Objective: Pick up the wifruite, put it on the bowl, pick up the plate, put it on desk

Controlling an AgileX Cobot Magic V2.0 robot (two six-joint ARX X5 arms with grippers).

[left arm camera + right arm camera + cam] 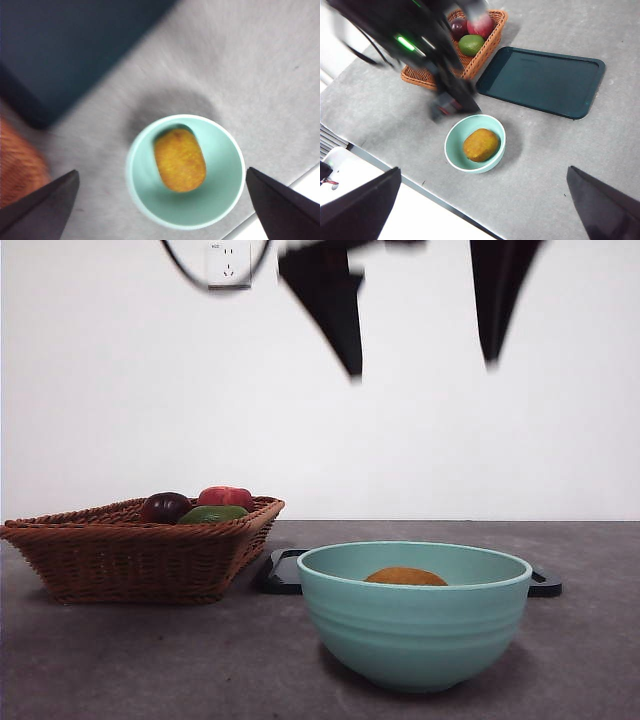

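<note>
I am seeing left tool [160,207] hanging high over bowl [185,171], jaws spread wide, holding nothing. Right tool [482,205] is waiting higher up, also wide open and empty. Wifruite [179,159] is lying inside bowl, round, orange-brown, dull bumpy skin. Bowl is sitting on desk [150,660], smooth mint-teal with ribbed bands. Flat dark plate [542,80] is lying behind bowl, beside woven brown basket [130,550] with fruit.
</note>
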